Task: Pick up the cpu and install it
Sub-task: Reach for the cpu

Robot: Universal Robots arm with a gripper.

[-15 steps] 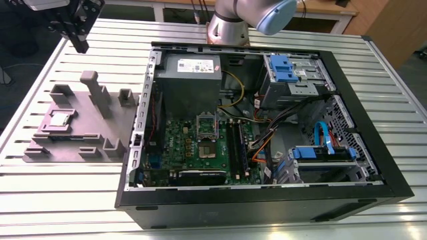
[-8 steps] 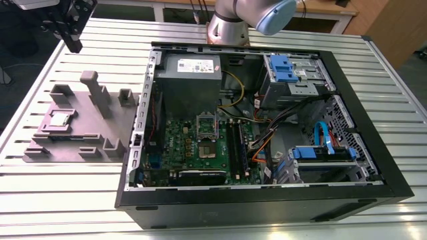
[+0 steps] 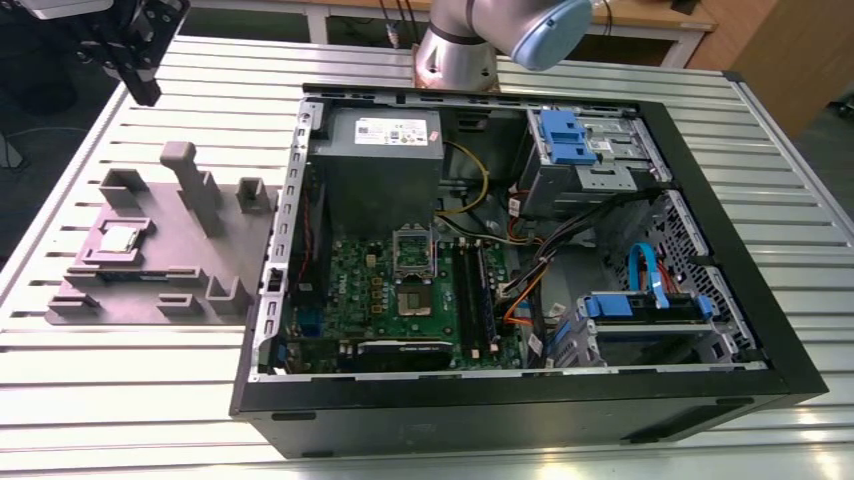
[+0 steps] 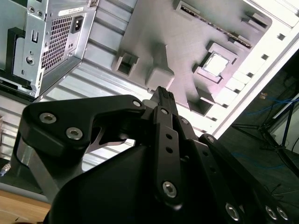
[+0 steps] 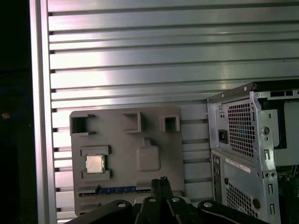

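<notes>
The gripper (image 5: 160, 181) has its two black fingers pressed together with nothing between them. In the exterior view it hangs in the air (image 3: 143, 92) high above a grey-purple plastic tray (image 3: 174, 270), touching nothing.

The cpu (image 5: 95, 164) lies flat in a square recess of that tray (image 5: 126, 144), silvery top upward, well apart from the fingers. In the second wrist view the same chip (image 4: 216, 64) sits beyond the fingertip (image 4: 162, 93).

Just beside the tray, on the exterior view's right, an open computer case (image 3: 534, 420) lies on its side. Inside it, the metal-framed socket (image 3: 414, 250) sits on the green board, below the grey power supply box (image 3: 380, 160).
</notes>
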